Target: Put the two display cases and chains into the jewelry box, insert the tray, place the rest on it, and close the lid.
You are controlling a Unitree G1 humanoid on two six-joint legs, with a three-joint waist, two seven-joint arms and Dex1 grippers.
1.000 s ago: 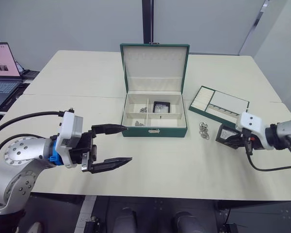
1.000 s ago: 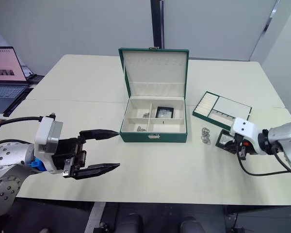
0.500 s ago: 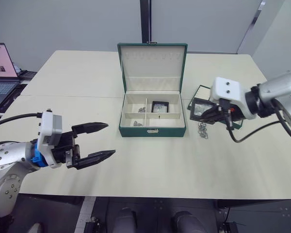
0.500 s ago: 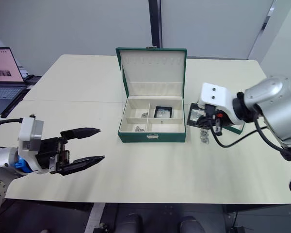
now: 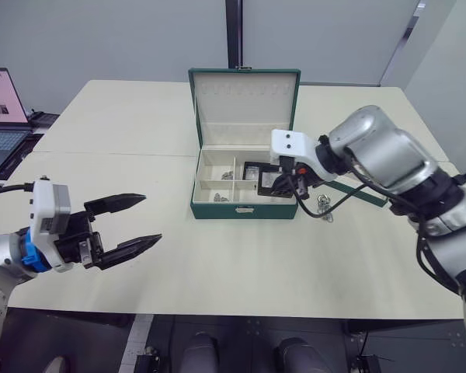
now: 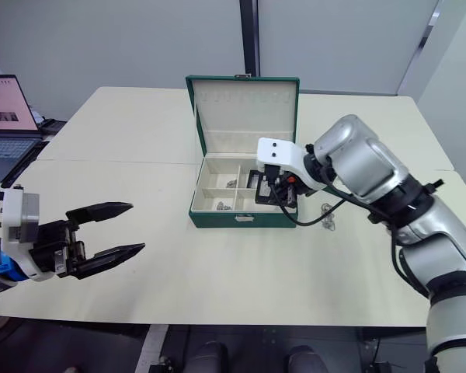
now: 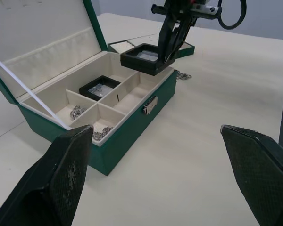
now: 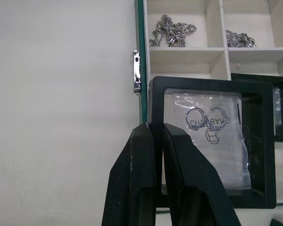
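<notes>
The dark green jewelry box (image 5: 217,210) stands open at the table's middle, its lid (image 5: 245,101) upright. One display case (image 5: 256,169) lies in a back compartment. Two bunches of chain (image 8: 172,30) (image 8: 239,38) lie in the left compartments. My right gripper (image 8: 155,129) is shut on the edge of the second display case (image 8: 207,160), holding it just above the box's front right compartment. A third chain (image 5: 324,203) lies on the table right of the box. The tray (image 7: 132,44) sits further right, mostly hidden by my right arm. My left gripper (image 5: 151,218) hangs open and empty at the table's front left.
A laptop (image 5: 1,105) sits on a side desk at the far left. A silver clasp (image 8: 137,71) is on the box's front wall. Bare tabletop lies between my left gripper and the box.
My right arm has carried the display case left from above the tray to above the box. My left gripper has drawn back to the left, still open.
</notes>
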